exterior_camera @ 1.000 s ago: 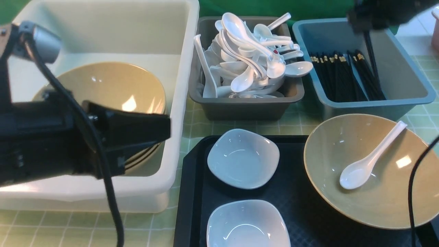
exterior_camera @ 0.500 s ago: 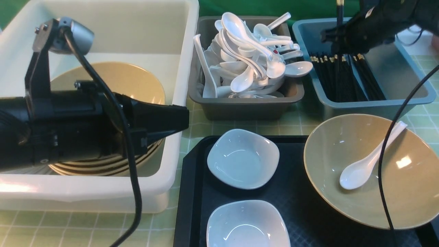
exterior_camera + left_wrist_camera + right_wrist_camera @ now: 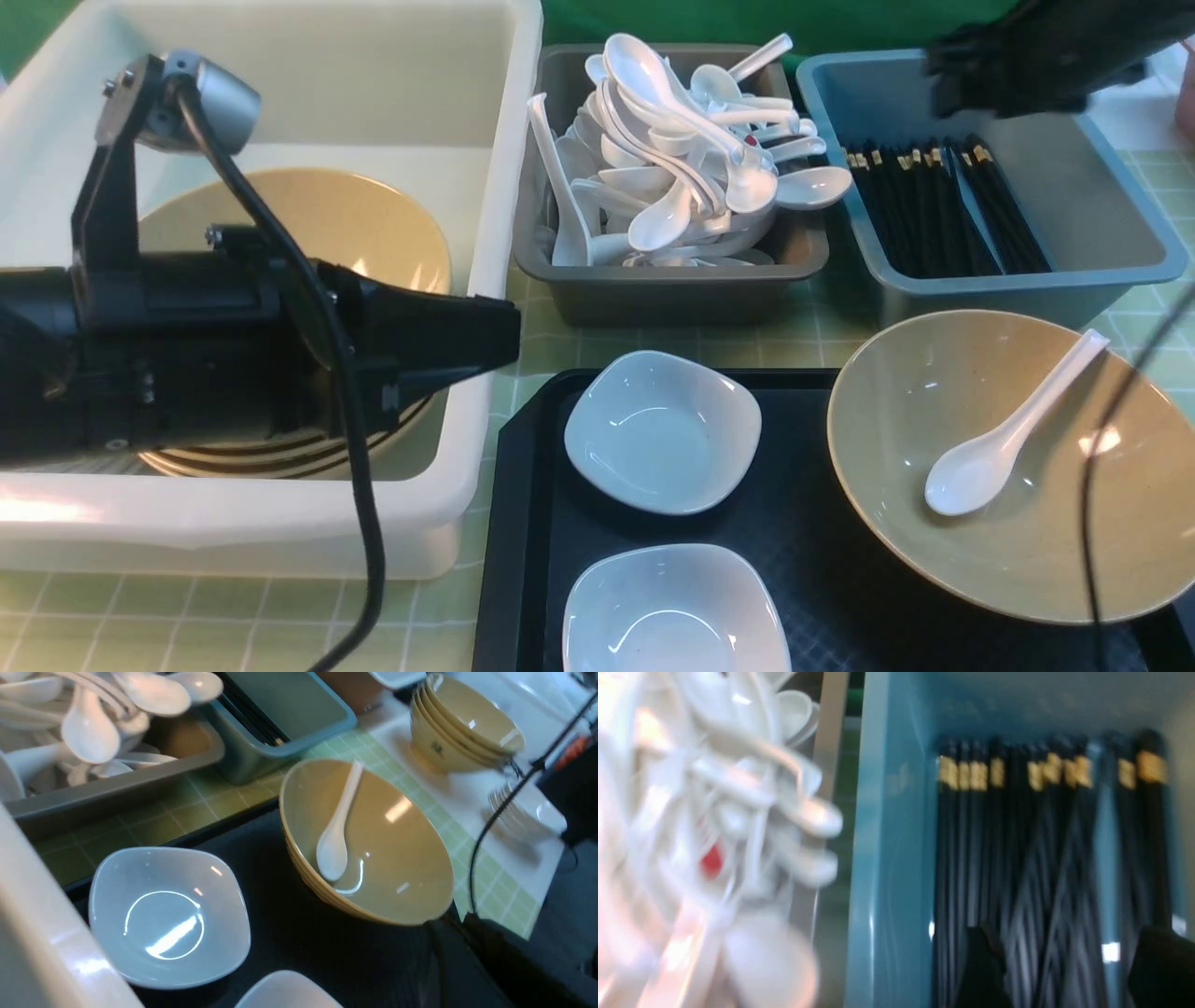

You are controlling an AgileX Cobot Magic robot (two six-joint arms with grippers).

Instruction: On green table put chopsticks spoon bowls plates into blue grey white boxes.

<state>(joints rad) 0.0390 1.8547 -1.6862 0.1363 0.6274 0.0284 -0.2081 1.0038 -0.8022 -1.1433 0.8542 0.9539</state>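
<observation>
**Front view:** The right gripper [image 3: 1013, 79] hangs over the far end of the blue box [image 3: 1018, 285]. The stick it held upright half a second ago is gone from it. The chopsticks [image 3: 943, 205] all lie flat inside the blue box, below the gripper, so that delivery looks done. Just in front of the blue box sits the bowl [image 3: 999, 523] with the spoon [image 3: 1008, 439] in it, not yet sorted. The left gripper [image 3: 467, 336], jaws together and empty, is well to the left of the blue box, beyond the grey box [image 3: 653, 294].

**Left wrist view:** The spoon [image 3: 334, 830] rests in the bowl [image 3: 397, 868] just beside the blue box [image 3: 303, 704]. A stack of yellow bowls stands farther from it.

**Right wrist view:** The fingertips [image 3: 983, 970] stand apart with nothing between them. The chopsticks [image 3: 1045, 835] lie on the floor of the blue box [image 3: 887, 858] beneath.
</observation>
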